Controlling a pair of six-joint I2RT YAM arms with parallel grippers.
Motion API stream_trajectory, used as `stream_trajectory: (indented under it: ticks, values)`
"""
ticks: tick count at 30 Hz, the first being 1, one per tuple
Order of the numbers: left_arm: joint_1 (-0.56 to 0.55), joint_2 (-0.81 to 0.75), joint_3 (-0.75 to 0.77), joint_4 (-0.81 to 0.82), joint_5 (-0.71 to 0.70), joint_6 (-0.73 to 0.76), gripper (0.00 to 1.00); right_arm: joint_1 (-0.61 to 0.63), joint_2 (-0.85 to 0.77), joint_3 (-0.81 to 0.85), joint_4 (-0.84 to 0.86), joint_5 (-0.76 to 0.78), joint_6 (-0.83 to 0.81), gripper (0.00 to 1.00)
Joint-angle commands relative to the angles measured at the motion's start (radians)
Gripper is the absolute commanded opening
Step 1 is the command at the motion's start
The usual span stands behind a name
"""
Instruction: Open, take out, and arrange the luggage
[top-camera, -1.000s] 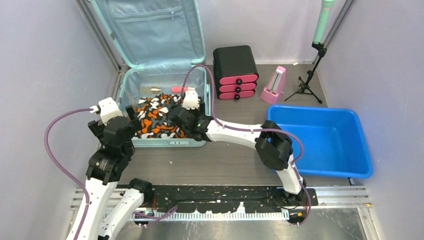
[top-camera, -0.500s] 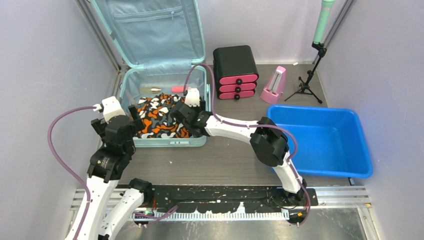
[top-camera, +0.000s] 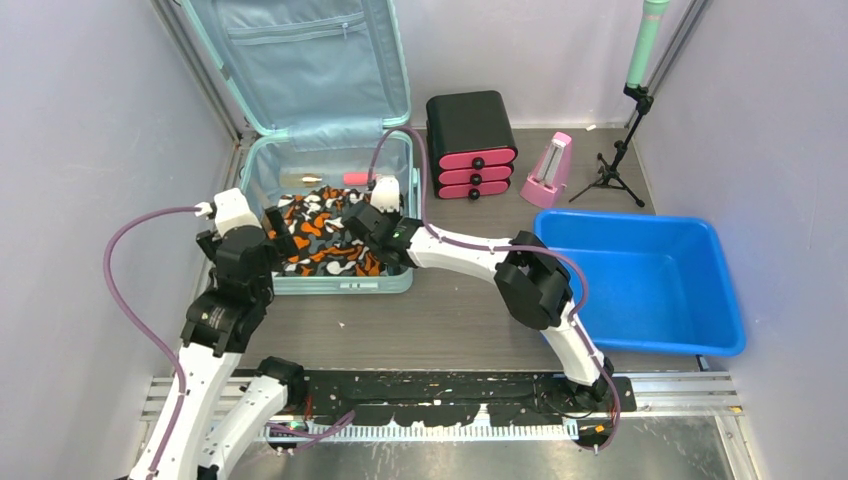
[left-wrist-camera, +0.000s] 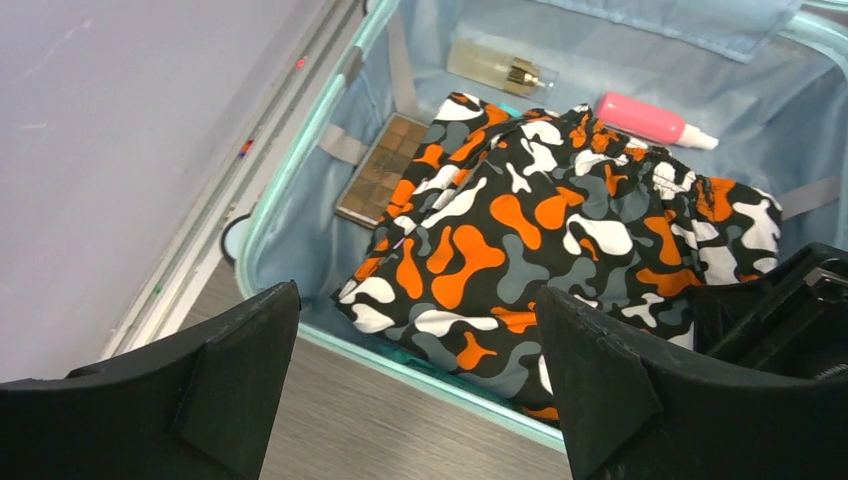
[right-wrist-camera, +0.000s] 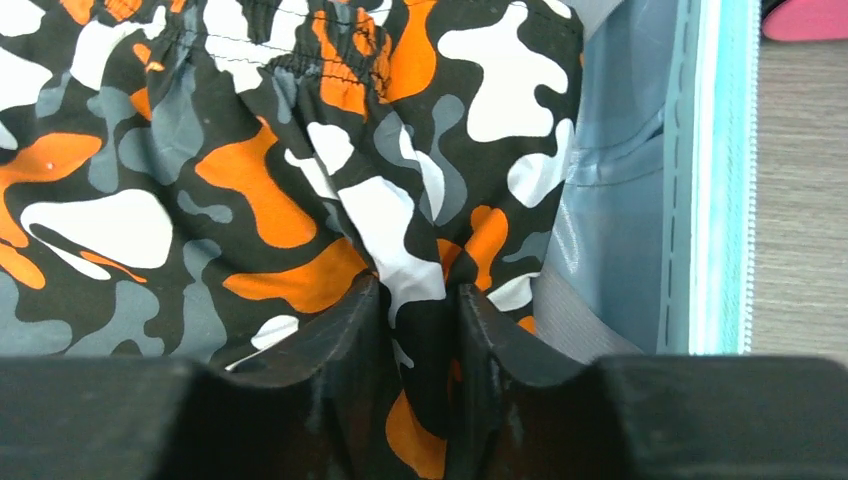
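Left gripper (left-wrist-camera: 415, 300): fingers spread wide, nothing between them. It hovers over the near-left corner of the large pale mint-green hard-shell suitcase (top-camera: 330, 285), pointing in and down at its contents.

Right gripper (right-wrist-camera: 415, 320): fingers pinched onto a raised fold of the folded camouflage garment in orange, black, grey and white cloth (left-wrist-camera: 540, 220). The right wrist view shows cloth squeezed between the two pads, next to the elastic waistband, close to the case's right wall.

Suitcase sits on the table on the far-left side, just ahead of the left arm. Lid is up and leaning on the back wall, blue lining showing. The camouflage garment lies in the bottom shell, filling the near half.

Key relation: the garment's long axis runs about left-right across the shell. The right claw has the right end and the left claw is over the left end, not touching. So the right arm is the one on the cloth; the lift likely goes straight up over the near rim, and the left end may drag.

In the shell, left of the garment: brown tiled flat palette (left-wrist-camera: 378, 180); beyond the garment: clear gold-capped bottle (left-wrist-camera: 497, 68), pink tube-shaped bottle (left-wrist-camera: 650, 120).

To the right of the case: black drawer box with pink drawers (top-camera: 470, 130), and the blue plastic tub (top-camera: 640, 280) nearer.
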Motion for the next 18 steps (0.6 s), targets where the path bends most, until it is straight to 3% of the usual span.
stream_trajectory:
  ticks: [1,4,8,11,16,18]
  values:
    - [0.019,0.138,0.051,0.066,0.122,-0.008,0.89,-0.012,-0.020,-0.018,0.056,-0.012,-0.012,0.31]
    - [0.072,0.286,0.127,0.016,0.198,0.005,0.90,-0.012,-0.060,-0.076,0.117,-0.027,-0.051,0.14]
    - [0.274,0.398,0.170,0.029,0.434,0.019,0.93,-0.018,-0.134,-0.188,0.242,-0.071,-0.091,0.03]
    - [0.402,0.485,0.171,0.066,0.559,0.034,0.98,-0.025,-0.166,-0.233,0.311,-0.110,-0.110,0.01]
    - [0.467,0.681,0.232,0.057,0.624,0.138,1.00,-0.031,-0.175,-0.241,0.341,-0.156,-0.134,0.00]
    - [0.489,0.740,0.230,0.089,0.713,0.153,1.00,-0.034,-0.185,-0.265,0.361,-0.164,-0.143,0.00]
